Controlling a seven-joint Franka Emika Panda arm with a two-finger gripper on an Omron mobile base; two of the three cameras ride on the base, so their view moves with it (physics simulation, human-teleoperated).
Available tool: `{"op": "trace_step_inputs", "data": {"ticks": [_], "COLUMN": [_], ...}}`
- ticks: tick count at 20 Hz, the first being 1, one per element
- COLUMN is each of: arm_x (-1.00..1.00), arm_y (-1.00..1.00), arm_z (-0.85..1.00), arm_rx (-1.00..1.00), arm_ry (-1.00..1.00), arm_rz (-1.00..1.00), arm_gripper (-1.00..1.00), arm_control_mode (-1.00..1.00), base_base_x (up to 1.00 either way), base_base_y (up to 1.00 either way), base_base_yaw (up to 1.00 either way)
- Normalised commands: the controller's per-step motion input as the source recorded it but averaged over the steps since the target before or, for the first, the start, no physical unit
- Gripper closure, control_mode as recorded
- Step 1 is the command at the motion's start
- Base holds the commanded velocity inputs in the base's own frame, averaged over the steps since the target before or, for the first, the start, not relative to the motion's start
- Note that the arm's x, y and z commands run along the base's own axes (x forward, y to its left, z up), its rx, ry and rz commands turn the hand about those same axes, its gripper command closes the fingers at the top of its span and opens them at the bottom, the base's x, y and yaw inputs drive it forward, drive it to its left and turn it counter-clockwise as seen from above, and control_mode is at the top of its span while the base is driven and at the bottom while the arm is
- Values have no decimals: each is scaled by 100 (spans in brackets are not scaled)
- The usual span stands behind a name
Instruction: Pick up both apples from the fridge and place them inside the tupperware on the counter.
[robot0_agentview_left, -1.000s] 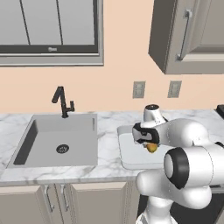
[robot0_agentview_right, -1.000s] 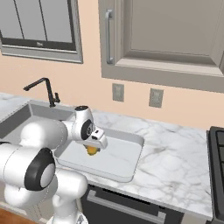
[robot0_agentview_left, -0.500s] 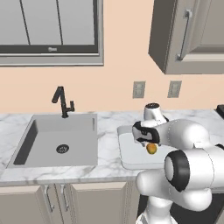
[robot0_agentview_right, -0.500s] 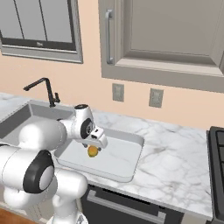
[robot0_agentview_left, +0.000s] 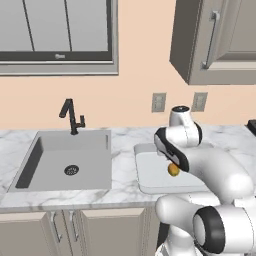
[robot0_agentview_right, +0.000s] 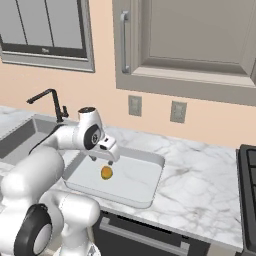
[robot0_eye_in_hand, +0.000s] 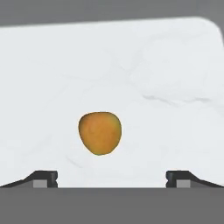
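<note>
Change: a second ago my claw (robot0_eye_in_hand: 111, 177) was pinching the yellow-orange apple (robot0_eye_in_hand: 99, 132) just above the tupperware (robot0_agentview_right: 150, 172); now my fingers have let go and the fruit sits free below them.
Claw: spread wide, both fingertips (robot0_eye_in_hand: 43, 177) standing far apart at either side, nothing between them and nothing touched.
Apple: directly under my claw, a little toward my left fingertip in the hand view, clear of both tips.
Apple in the base views: the small orange fruit (robot0_agentview_left: 173, 170) lies just beneath my hand on the white floor of the container; from the right side it (robot0_agentview_right: 106, 172) shows just below the claw (robot0_agentview_right: 102, 159).
Tupperware: beneath my claw, its white floor spreading out on every side of the apple, one rounded corner far ahead of my right fingertip.
Counter: the veined marble (robot0_agentview_right: 200, 185) carries the tupperware under me and runs on well past my claw to both sides.
Sink: the grey basin (robot0_agentview_left: 70, 162) with its black faucet (robot0_agentview_left: 71, 116) lies well off to the left of my claw.
Second apple: I cannot tell where it is.
</note>
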Motion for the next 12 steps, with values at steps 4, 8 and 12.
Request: {"op": "trace_step_inputs", "data": {"ticks": [4, 8, 12], "arm_x": [-38, -42, -47], "arm_y": [0, 0, 1], "arm_z": [79, 73, 57], "arm_rx": [0, 0, 0], "arm_ry": [0, 2, 4], "arm_rz": [0, 0, 0], "arm_gripper": [-100, -100, -100], "arm_control_mode": [-100, -100, -100], "base_base_x": [0, 0, 0], "base_base_y": [0, 0, 0], "base_base_yaw": [0, 0, 0]}}
